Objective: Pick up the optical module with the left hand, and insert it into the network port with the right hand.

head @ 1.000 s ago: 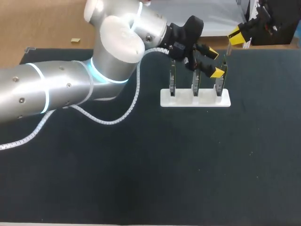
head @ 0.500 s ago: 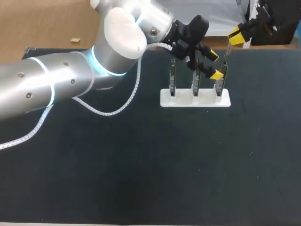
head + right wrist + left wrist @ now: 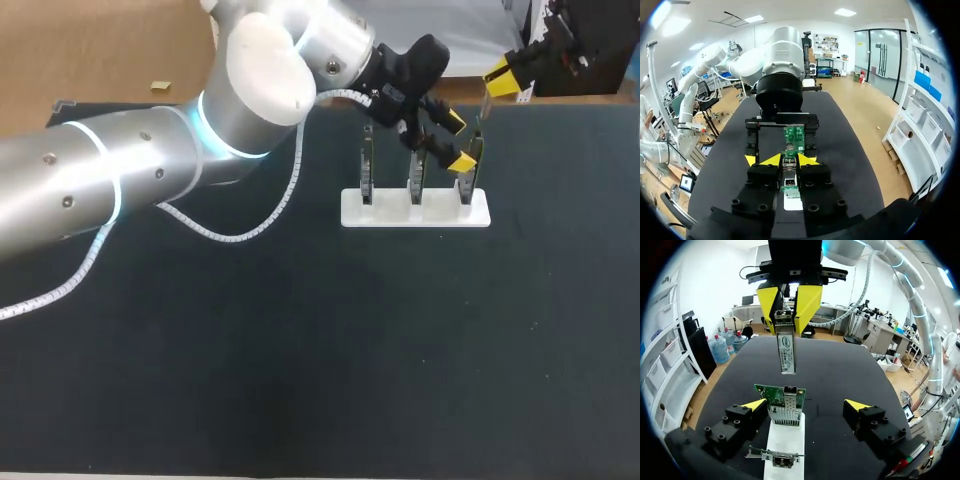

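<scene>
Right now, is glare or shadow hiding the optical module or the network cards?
Head view: the left arm shines bright, and the dark network cards barely stand out from the dark table. Left wrist view: the optical module is evenly lit, no glare. Right wrist view: only its end shows between the right fingers.

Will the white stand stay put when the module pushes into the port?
Likely light: the white stand is a small slab, no clamp visible, so it may slide. Its network card stands tall on edge, so it may rock; the open left gripper flanks it.
</scene>
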`<state>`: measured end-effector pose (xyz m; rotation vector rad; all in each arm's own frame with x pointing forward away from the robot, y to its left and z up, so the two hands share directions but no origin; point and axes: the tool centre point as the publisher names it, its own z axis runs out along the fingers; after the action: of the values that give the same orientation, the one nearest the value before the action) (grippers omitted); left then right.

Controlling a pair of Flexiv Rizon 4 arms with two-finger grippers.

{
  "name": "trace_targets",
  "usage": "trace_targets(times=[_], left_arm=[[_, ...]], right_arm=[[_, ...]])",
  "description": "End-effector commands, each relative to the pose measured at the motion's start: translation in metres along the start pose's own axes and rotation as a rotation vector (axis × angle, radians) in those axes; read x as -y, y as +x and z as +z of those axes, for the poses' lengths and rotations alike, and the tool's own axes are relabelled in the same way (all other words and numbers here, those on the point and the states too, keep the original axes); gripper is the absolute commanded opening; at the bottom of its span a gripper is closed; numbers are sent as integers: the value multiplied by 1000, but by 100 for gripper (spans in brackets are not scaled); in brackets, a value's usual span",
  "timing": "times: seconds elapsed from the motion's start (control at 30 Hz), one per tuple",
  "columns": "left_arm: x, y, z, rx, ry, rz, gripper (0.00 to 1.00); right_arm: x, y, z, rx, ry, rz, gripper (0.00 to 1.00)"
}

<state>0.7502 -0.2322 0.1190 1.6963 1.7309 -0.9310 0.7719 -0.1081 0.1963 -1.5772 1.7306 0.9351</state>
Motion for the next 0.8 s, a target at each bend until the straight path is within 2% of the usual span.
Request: trace_targets(times=[0.03, 0.8], left_arm=[[-2, -2, 1, -6, 3, 2, 100], [-3, -3, 1, -21, 3, 13, 100]], right_arm=[[-1, 0, 0, 1, 5, -1, 0], [-2, 1, -2, 3, 10, 1, 0]])
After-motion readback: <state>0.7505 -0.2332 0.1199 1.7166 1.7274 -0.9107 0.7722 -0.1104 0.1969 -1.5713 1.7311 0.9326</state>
